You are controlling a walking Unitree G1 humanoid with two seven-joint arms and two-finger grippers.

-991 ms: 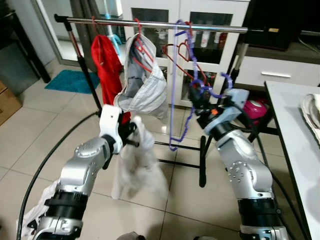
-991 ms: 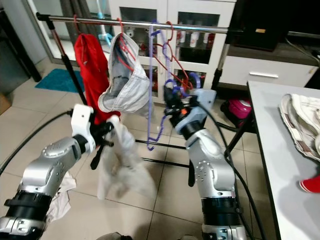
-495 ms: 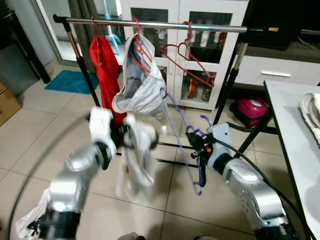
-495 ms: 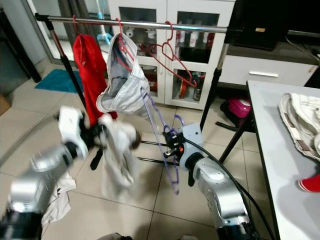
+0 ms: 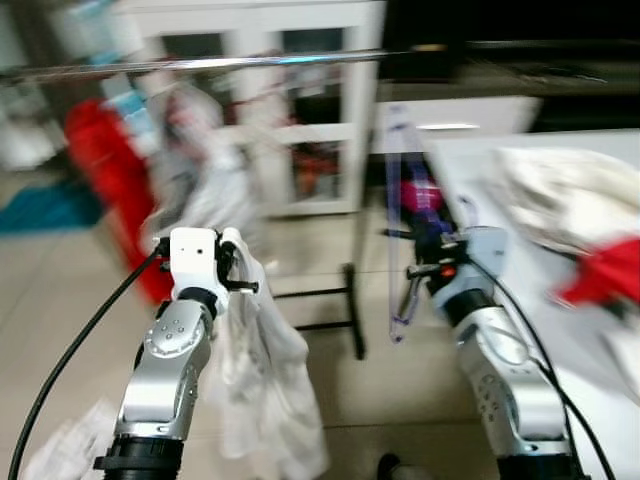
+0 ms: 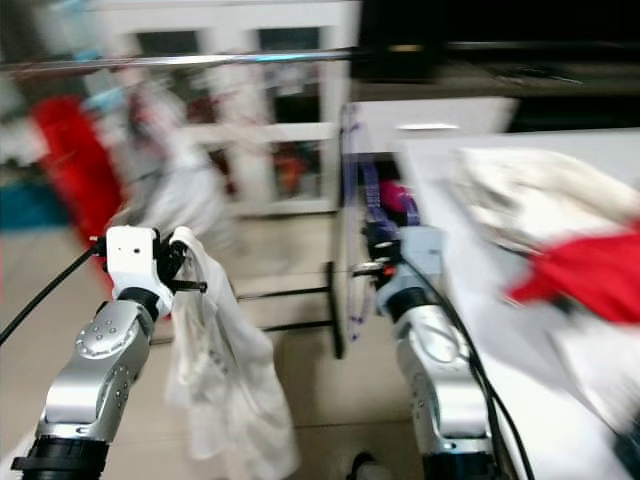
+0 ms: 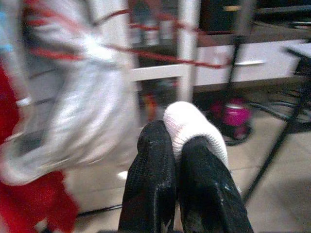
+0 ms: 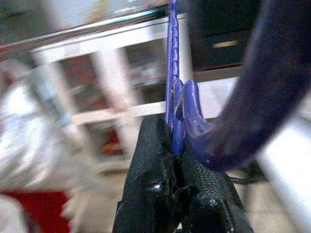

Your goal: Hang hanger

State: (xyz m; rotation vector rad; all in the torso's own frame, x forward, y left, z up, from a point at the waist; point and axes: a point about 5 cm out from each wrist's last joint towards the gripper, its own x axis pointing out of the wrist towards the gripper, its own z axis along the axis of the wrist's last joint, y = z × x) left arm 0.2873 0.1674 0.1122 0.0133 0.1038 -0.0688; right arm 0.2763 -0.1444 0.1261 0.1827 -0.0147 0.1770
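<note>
purple plastic hanger (image 8: 176, 73) clamped upright in your right gripper (image 8: 177, 160), below silver metal rail (image 5: 250, 62), likely carried for hanging. left gripper (image 7: 177, 160) fingers pinched on white cloth garment (image 5: 265, 380), hanging limp. views blurred.

rail (image 5: 230, 63): motion-blurred streak, left end cut off by frame
hung clothes (image 5: 195, 170): smeared, shapes unreadable
table pile (image 6: 560, 215): white + red blur, items couldn't be told
purple hanger (image 8: 171, 73): hook end out of focus, cropped at top
</note>
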